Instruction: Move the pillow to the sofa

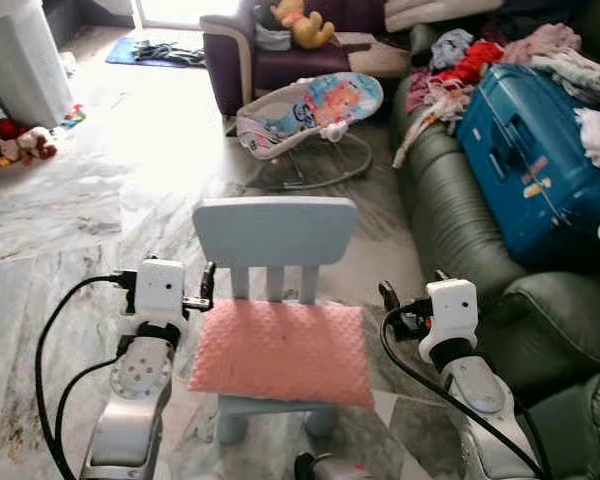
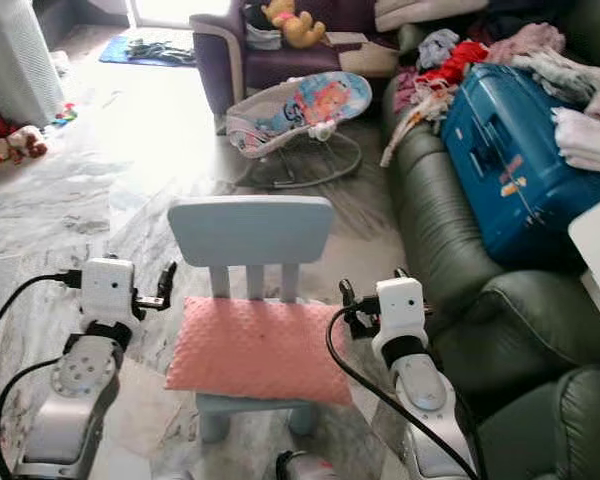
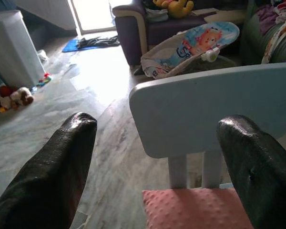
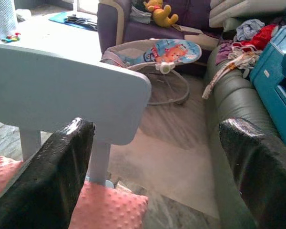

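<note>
Pink dimpled fabric pillow (image 1: 280,351) lies flat on the pale blue plastic child's chair (image 1: 275,235); your left gripper (image 1: 206,287) and right gripper (image 1: 389,299) flank it, fingers apart, so a one-sided pinch could drag it floorward or tip the chair.

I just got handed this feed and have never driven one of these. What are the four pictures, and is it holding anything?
The two upper pictures come from the robot's head, looking down. The silver arms are its own: left gripper and right gripper, one at each side of a pink pillow lying on a small pale blue chair. The lower two pictures come from wrist cameras; the big black shapes there are the fingers, spread open. Nothing is held yet. The green sofa on the robot's right carries a blue suitcase and clothes. A baby bouncer stands on the floor behind the chair.
</note>
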Robot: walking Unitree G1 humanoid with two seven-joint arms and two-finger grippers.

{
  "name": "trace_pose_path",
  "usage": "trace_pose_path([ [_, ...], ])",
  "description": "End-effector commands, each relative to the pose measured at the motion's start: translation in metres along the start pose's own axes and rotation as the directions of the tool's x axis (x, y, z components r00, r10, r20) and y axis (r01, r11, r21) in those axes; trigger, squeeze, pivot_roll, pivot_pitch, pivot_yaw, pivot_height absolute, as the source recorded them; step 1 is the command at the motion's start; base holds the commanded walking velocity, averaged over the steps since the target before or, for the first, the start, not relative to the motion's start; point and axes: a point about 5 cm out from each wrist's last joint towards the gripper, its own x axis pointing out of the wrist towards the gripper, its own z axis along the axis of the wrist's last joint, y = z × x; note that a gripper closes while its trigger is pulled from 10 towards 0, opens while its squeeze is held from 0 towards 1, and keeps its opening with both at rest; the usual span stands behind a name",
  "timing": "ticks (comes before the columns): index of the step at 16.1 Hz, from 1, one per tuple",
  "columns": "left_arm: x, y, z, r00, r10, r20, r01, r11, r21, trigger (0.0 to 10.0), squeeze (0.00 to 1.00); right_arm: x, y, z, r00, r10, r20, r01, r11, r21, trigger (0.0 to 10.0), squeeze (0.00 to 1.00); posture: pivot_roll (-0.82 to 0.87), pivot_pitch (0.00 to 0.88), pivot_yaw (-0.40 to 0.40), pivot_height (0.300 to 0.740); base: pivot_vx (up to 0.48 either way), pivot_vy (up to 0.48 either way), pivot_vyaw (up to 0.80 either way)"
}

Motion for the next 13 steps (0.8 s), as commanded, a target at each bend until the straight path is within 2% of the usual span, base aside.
trace_pose_path([
  [1,-0.002,-0.002,0.000,1.000,-0.004,0.000,0.004,1.000,-0.003,10.0,0.00,-0.002,-0.003,-0.003,1.000,-0.009,-0.014,0.009,1.000,0.001,10.0,0.00,0.03,0.015,-0.034,0.740,0.000,0.000,-0.80],
  [4,0.000,-0.004,0.000,1.000,-0.015,-0.002,0.015,1.000,-0.022,10.0,0.00,-0.002,-0.003,-0.003,1.000,-0.012,-0.011,0.012,1.000,0.006,10.0,0.00,0.03,0.011,-0.033,0.740,0.000,0.000,-0.80],
  [6,-0.001,-0.003,-0.001,1.000,-0.021,-0.009,0.021,1.000,-0.008,10.0,0.00,-0.002,-0.003,-0.001,1.000,-0.013,0.006,0.012,1.000,0.024,10.0,0.00,0.03,0.013,-0.032,0.740,0.000,0.000,0.00],
  [8,-0.005,0.002,-0.006,1.000,-0.012,-0.021,0.013,0.999,0.047,10.0,0.00,-0.004,-0.002,0.001,1.000,-0.007,0.010,0.006,0.998,0.055,10.0,0.00,0.03,0.013,-0.032,0.740,0.000,0.000,0.00],
  [13,-0.013,0.017,-0.003,0.994,0.108,-0.011,-0.106,0.986,0.131,10.0,0.00,-0.009,-0.002,-0.001,1.000,0.007,0.003,-0.007,0.997,0.080,10.0,0.00,0.04,0.033,-0.035,0.740,0.000,0.000,0.00],
])
